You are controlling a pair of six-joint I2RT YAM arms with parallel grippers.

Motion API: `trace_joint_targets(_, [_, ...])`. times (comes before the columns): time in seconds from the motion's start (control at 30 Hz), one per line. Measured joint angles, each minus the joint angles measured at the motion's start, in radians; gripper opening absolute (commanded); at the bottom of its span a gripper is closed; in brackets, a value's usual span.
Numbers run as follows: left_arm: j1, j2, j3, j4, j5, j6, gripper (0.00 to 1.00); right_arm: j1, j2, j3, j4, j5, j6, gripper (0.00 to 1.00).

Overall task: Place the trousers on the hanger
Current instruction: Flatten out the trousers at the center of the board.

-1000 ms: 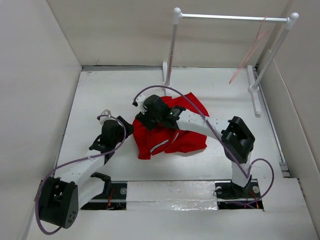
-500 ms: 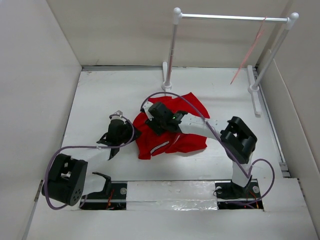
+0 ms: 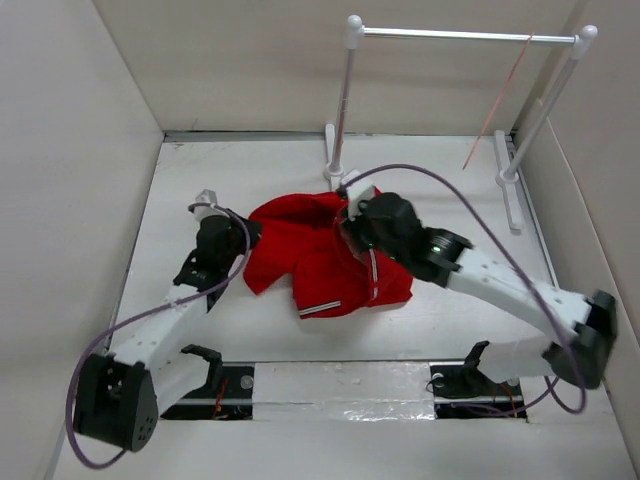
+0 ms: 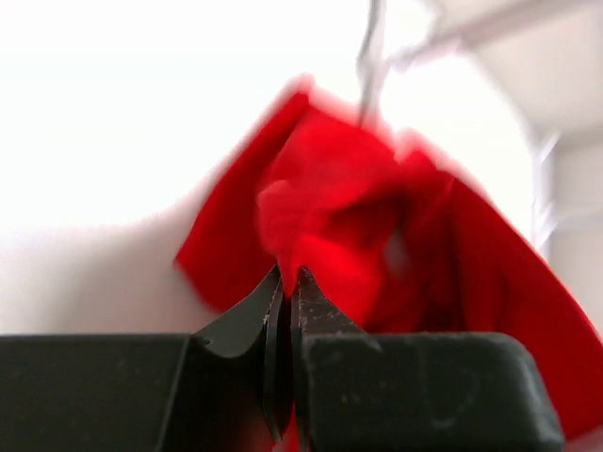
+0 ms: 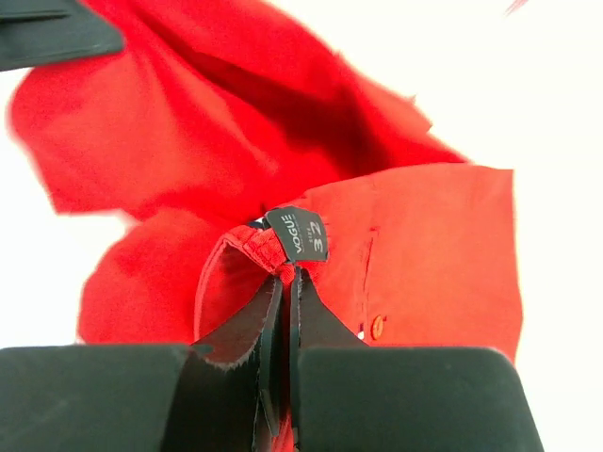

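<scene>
**A:** What had changed from half a second before?

**B:** The right arm [image 3: 500, 280] had unfolded, and its elbow had dropped toward the near right corner. The right gripper [image 3: 352, 215] had travelled away from the left edge. The left gripper [image 3: 240, 235] had drawn back toward the left edge. Between them the trousers [image 3: 320, 262] had been pulled out wider than the crumpled heap they had been.

**A:** Where did the trousers lie?

**B:** About the middle of the table [image 3: 190, 180], a little nearer the far edge than the near one. They stretched from one gripper to the other, with a white stripe [image 3: 322, 308] showing along the side toward the near edge.

**A:** And the left gripper's hold?

**B:** Clenched. In the left wrist view it was closed tight, with a fold of red cloth pinched in it, at the side of the trousers toward the left edge.

**A:** The right one?

**B:** Also clamped on the trousers. The right wrist view showed it closed on a thick red band of cloth, just under a black label [image 5: 300, 234] with white lettering. A small red button [image 5: 377, 327] sat near it.

**A:** The hanger?

**B:** The hanger [image 3: 497, 100] hung from the silver bar of the rack [image 3: 460, 36] at the far right corner, close to the right-hand post. It was well apart from the trousers and both grippers, and it showed almost edge-on, as a thin pink line.
</scene>
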Motion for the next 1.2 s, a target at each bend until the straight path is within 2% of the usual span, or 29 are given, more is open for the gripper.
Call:
trace_joint_targets(0.2, [0.105,-0.212,0.134,-0.094,-0.19,-0.051,0.0,0.048,-0.444,-0.018,0.003,0.053,0.067,0.0])
trace_joint_targets(0.33, [0.133,-0.302,0.217,-0.163,-0.322,-0.064,0.0,0.05,-0.681,-0.056,-0.012,0.16,0.154,0.0])
trace_joint_targets(0.47, [0.135,-0.334,0.288,-0.198,-0.438,-0.058,0.0,0.036,-0.843,-0.148,-0.054,0.324,0.265,0.0])
trace_joint_targets(0.6, [0.143,-0.285,0.307,-0.19,-0.51,-0.062,0.0,-0.052,-0.89,-0.304,-0.104,0.491,0.37,0.0])
trace_joint_targets(0.7, [0.144,-0.153,0.343,-0.177,-0.536,-0.067,0.0,-0.188,-0.848,-0.417,-0.105,0.539,0.405,0.0])
trace_joint_targets(0.8, [0.144,0.028,0.422,-0.169,-0.549,-0.068,0.0,-0.403,-0.777,-0.502,-0.056,0.528,0.425,0.0])
trace_joint_targets(1.0, [0.143,0.314,0.613,-0.188,-0.562,0.027,0.0,-0.878,-0.601,-0.591,0.125,0.303,0.463,0.0])
trace_joint_targets(1.03, [0.143,0.363,0.674,-0.194,-0.566,0.06,0.02,-0.934,-0.558,-0.586,0.157,0.269,0.473,0.0])
trace_joint_targets(1.1, [0.143,0.481,0.835,-0.223,-0.572,0.126,0.27,-1.007,-0.469,-0.562,0.198,0.22,0.491,0.0])
trace_joint_targets(1.13, [0.143,0.542,0.919,-0.226,-0.569,0.159,0.42,-1.023,-0.428,-0.544,0.212,0.201,0.499,0.06])
trace_joint_targets(1.17, [0.143,0.594,0.988,-0.232,-0.56,0.189,0.66,-1.03,-0.395,-0.531,0.23,0.181,0.503,0.16])
trace_joint_targets(1.2, [0.143,0.638,1.041,-0.241,-0.551,0.208,0.72,-1.033,-0.373,-0.522,0.25,0.158,0.508,0.48])
